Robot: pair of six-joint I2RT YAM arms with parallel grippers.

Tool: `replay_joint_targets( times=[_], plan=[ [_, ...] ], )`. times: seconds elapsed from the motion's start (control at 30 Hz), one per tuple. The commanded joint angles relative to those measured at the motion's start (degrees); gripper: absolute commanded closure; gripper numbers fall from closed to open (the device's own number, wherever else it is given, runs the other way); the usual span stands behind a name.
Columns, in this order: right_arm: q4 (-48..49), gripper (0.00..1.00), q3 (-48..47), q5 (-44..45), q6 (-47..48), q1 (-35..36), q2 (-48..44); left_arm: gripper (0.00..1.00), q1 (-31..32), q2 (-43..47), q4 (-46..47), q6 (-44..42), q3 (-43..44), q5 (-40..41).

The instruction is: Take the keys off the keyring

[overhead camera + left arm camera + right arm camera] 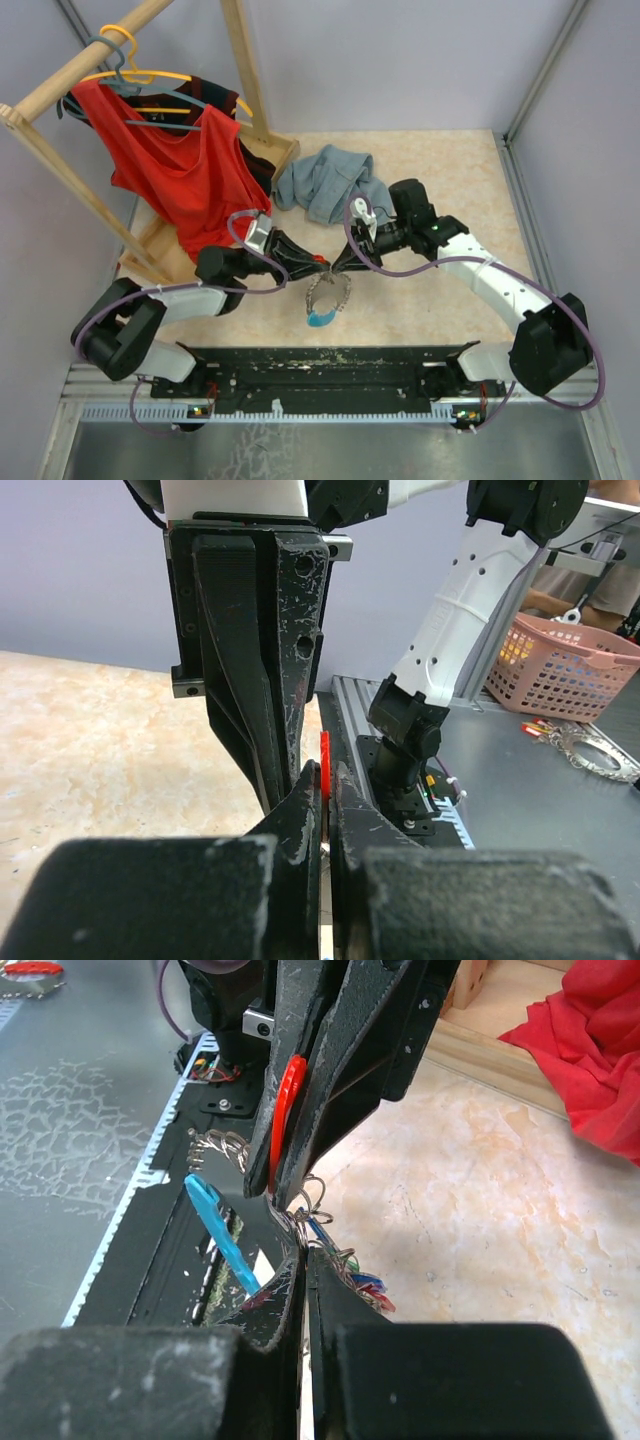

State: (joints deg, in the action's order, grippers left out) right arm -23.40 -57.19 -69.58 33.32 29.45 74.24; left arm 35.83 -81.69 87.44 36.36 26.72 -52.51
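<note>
Key removal underway: left gripper (325,800) was clamped shut on red key (288,1100), right gripper (303,1265) at its 3 o'clock was shut on keyring (326,300); next move likely needed 1 steady pull apart.

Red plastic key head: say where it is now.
Top view, centre: the red plastic key head is pinched in the left end effector, tip to tip with the right end effector, beside the grey-blue keyring loop.

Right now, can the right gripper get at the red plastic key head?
Probably not. The left gripper is shut on the red plastic key head, leaving only an edge showing, and the right gripper is itself shut on the silvery chain right beside it.
</note>
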Motion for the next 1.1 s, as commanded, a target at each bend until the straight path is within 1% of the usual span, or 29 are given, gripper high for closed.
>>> replay_joint_targets(
  times=[0.0,0.37,0.63,0.73,0.83,1.07],
  plan=[
    [2.6,1.00,-1.9,0.9,-1.4,-0.4,-1.4,1.00,-1.0,3.4,11.0,-1.9,-1.4,0.9],
    [6.2,1.00,-1.1,6.5,-5.5,-0.4,-1.4,1.00,-1.7,5.3,4.9,-3.9,-4.2,-1.4],
    [7.9,1.00,-0.8,11.1,-7.5,-0.4,-1.5,1.00,-1.7,8.2,-4.2,-8.2,-5.4,0.0],
    [8.6,1.00,-0.3,11.0,-8.1,-0.4,-1.5,1.00,-1.7,9.1,-7.3,-9.6,-5.0,1.9],
    [9.5,1.00,0.4,9.6,-8.1,-0.4,-1.2,1.00,-1.8,9.4,-7.9,-10.1,-3.8,2.9],
    [9.1,1.00,2.0,3.4,-3.9,0.0,-0.4,1.00,-1.8,8.3,-7.8,-10.2,0.8,1.2]
  ],
)
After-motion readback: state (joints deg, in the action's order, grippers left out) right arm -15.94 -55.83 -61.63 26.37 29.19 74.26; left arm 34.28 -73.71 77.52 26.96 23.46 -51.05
